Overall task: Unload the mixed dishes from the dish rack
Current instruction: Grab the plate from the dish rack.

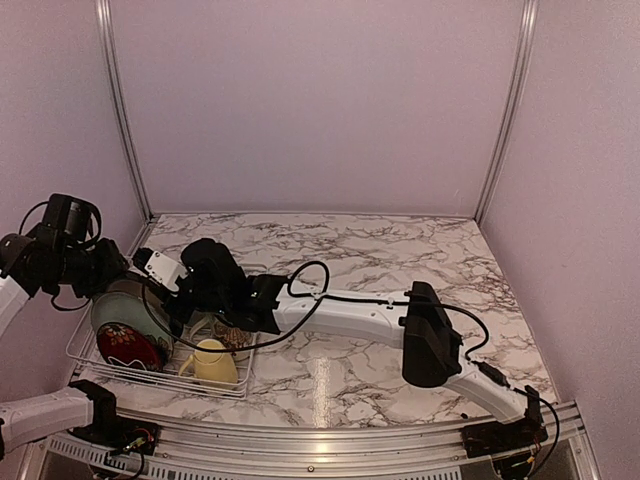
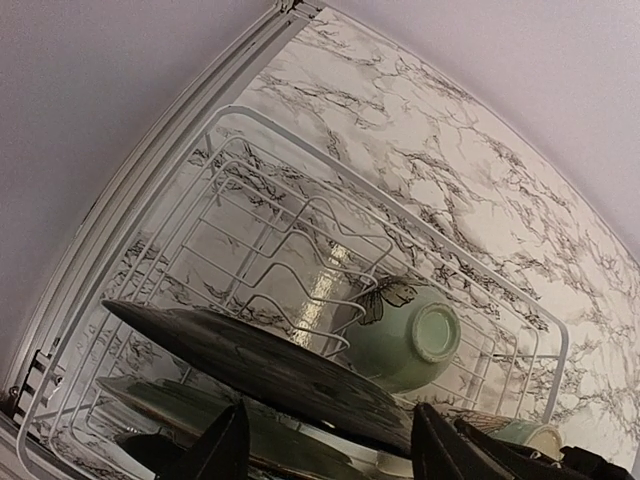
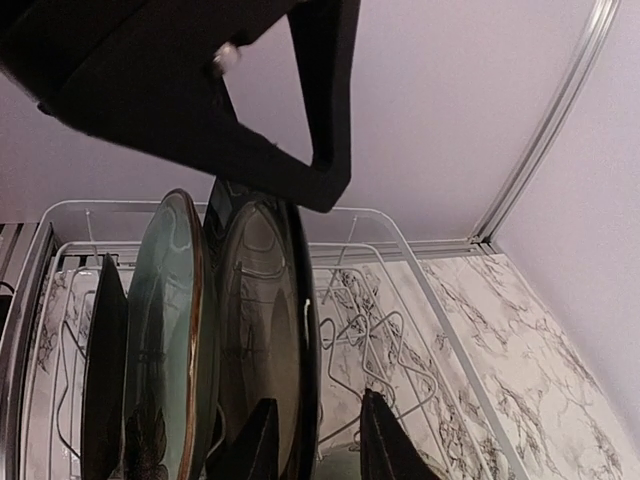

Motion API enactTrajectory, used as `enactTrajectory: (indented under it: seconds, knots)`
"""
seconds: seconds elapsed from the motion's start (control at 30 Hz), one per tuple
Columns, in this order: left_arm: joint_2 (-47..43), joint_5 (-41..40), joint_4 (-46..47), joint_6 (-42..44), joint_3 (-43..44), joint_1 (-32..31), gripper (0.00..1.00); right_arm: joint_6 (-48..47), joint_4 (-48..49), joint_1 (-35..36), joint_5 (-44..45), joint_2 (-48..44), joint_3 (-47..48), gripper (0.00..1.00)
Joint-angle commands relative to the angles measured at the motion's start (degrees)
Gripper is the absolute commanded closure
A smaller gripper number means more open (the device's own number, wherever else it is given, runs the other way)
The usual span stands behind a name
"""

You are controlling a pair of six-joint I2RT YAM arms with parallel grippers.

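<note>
The white wire dish rack (image 1: 75, 348) stands at the table's left edge. Upright in it are the dark red plate (image 1: 130, 347), the pale green plate (image 1: 122, 310) and the black-rimmed plate (image 3: 265, 330). The pale yellow mug (image 1: 212, 362) sits at its near right corner. The cream floral mug (image 1: 236, 338) is mostly hidden under my right arm. The small green bowl (image 2: 405, 335) lies on its side. My right gripper (image 3: 318, 445) is closing, its fingers either side of the black-rimmed plate's rim. My left gripper (image 2: 330, 450) is open just above the plates.
The rack (image 2: 300, 150) sits close to the left wall and its metal rail (image 2: 150, 190). My right arm (image 1: 340, 312) stretches across the marble table (image 1: 400, 250) from the near right. The left gripper's black body (image 3: 200, 80) hangs over the plates in the right wrist view.
</note>
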Motion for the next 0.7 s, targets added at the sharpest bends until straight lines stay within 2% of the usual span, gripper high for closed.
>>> enactTrajectory:
  seconds: [0.0, 0.1, 0.2, 0.33, 0.43, 0.67]
  knots:
    - [-1.00, -2.88, -1.86, -0.96, 2.25, -0.22, 0.41, 0.07, 1.84, 0.81, 0.34, 1.71, 3.21, 0.81]
    - [-1.61, -4.06, -2.52, -1.54, 3.25, -0.22, 0.38, 1.35, 1.93, 0.81, -1.40, 1.78, 3.29, 0.93]
    - [-2.32, -5.11, -3.04, -1.87, 4.22, -0.22, 0.37, 2.38, 1.99, 0.76, -1.76, 1.57, 3.38, 0.99]
    - [-2.14, -4.22, -3.09, -1.99, 4.30, -0.17, 0.36, 3.15, 2.56, 0.80, 0.15, -0.15, 2.98, 1.00]
    - [-1.80, -3.03, -2.87, -3.57, 3.40, -0.22, 0.35, 3.40, 6.21, 0.81, 3.12, -3.46, -0.78, 1.00]
    - [-1.11, 1.24, -2.60, -18.16, 2.08, -0.22, 0.32, 1.27, 11.76, 0.81, 6.90, -8.25, -5.06, 1.00]
